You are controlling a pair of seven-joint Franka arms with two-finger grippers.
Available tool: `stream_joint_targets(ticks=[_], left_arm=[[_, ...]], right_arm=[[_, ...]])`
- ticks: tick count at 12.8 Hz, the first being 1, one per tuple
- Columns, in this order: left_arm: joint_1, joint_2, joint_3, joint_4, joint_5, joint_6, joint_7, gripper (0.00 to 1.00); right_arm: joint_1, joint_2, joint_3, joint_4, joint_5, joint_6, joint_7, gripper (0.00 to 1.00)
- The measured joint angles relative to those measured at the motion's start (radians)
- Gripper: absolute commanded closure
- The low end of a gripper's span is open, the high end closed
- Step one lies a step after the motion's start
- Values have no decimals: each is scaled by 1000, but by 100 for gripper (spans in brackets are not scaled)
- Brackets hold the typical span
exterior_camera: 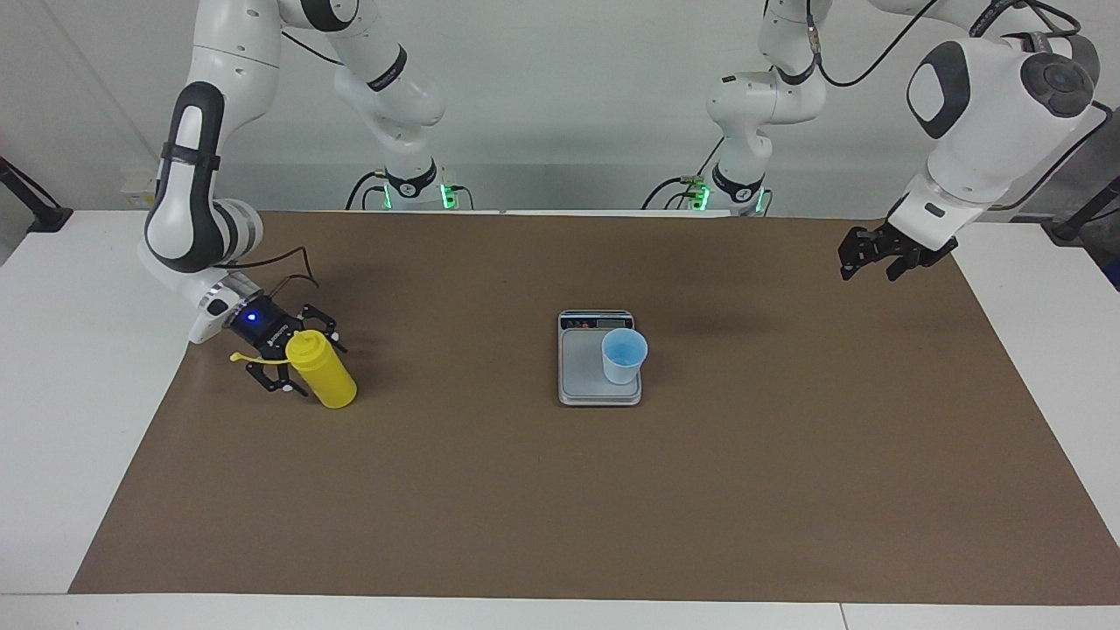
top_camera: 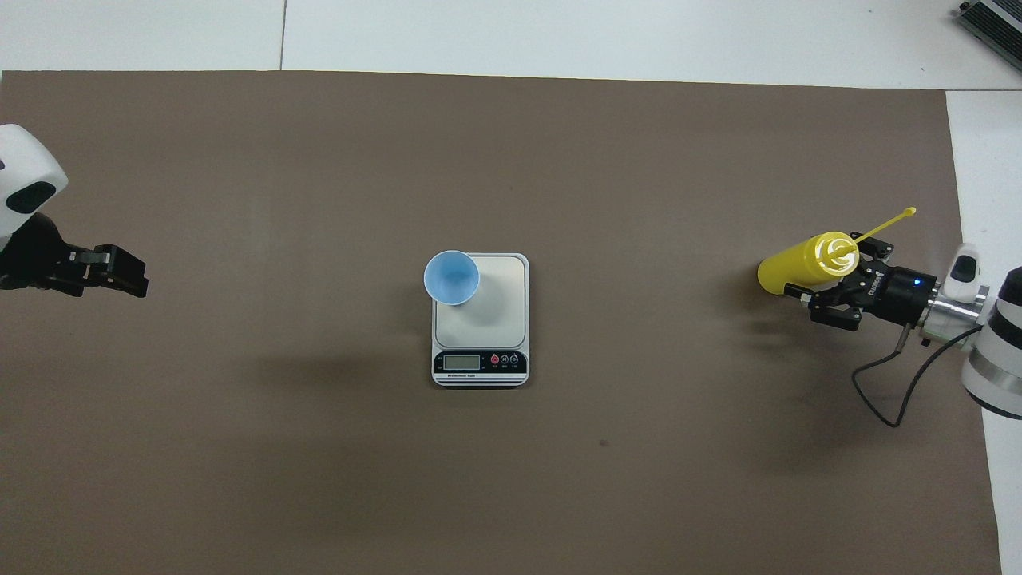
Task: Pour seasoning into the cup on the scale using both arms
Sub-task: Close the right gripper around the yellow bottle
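While the left gripper (exterior_camera: 866, 263) is waiting, fingers indistinct, the yellow squeeze bottle (exterior_camera: 322, 370) is being straddled by the wide-spread right gripper (exterior_camera: 302, 360), best closed squarely mid-body.

Both arms are glossy white, rounded segments with black oval patches and black bands at the joints. Thin black cables trail along them. Green lights glow at the bases. A small blue light shines behind the black right pincer (exterior_camera: 297, 363).
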State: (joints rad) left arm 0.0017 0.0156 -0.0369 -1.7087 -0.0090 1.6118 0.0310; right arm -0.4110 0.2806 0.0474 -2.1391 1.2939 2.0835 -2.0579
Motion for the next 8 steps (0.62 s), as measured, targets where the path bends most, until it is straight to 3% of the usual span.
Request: stream_joint_targets(ticks=[1,3,7,8], left_arm=[[0,-1,-3,0,0,3,-8,24],[0,-2,-10,0,0,9,-19,21],[0,-5,-11,0,0,13,-25,12],[0,-5,-11,0,0,14,-29,9]], right_arm=[[0,0,0,0,1,1,0,3],[0,0,0,0,1,1,0,36],[0,0,0,5,3,1,0,81],[0,0,0,6,3,1,0,85]])
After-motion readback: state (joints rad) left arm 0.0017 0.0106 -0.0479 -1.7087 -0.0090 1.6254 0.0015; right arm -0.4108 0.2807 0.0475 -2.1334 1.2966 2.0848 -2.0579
